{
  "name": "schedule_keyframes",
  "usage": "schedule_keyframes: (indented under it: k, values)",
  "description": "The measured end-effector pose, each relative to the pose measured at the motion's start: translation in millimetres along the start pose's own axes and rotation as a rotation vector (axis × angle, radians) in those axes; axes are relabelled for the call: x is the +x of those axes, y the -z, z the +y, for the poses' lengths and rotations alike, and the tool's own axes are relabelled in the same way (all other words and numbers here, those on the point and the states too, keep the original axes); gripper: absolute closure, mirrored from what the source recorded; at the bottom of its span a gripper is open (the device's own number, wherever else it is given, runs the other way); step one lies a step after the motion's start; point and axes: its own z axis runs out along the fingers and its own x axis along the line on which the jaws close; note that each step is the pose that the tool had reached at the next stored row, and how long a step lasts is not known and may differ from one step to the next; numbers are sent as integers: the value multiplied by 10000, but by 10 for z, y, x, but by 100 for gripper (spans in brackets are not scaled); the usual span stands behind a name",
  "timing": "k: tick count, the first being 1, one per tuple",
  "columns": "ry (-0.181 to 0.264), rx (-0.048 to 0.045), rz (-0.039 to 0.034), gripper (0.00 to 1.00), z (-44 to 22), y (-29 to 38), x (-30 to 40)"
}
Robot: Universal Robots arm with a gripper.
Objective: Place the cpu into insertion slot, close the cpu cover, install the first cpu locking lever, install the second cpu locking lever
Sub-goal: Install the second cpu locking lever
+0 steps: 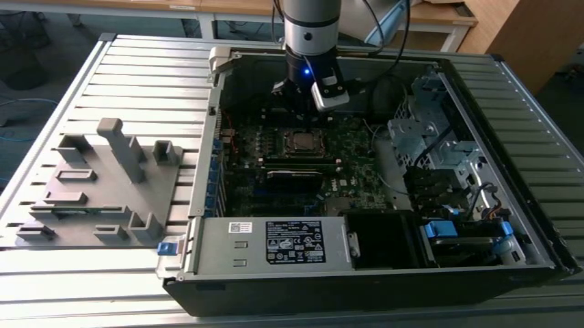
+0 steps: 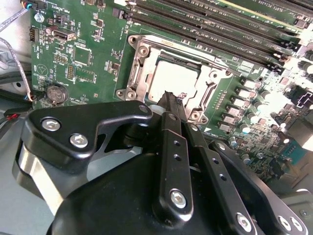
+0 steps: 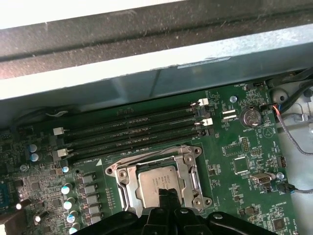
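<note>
You have one cpu [image 3: 157, 182] lying flat in the insertion slot [image 2: 146, 58] on the dark green motherboard [image 1: 351, 181], and one cpu cover [image 3: 190, 166] folded down around it, so its silvery top shows through the cut-out centre. The gripper [image 2: 168, 98] hangs just above the chip's near edge with its jaws drawn together into a single narrow tip, clamped on nothing. In both wrist views you can count four long memory slots [image 3: 134, 129] running beside the socket and one round coin battery [image 3: 251, 117]. The exterior view gives you what they do not: one open computer case [image 1: 511, 205] on a slatted metal table [image 1: 128, 75], and one grey fixture plate [image 1: 96, 184] well apart toward the exterior view's left.
</note>
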Motion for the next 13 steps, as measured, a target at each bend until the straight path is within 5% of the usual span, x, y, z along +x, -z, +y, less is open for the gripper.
schedule_keyframes:
  k: [13]
  values:
    - [13,5,-1,90,0,7,-1]
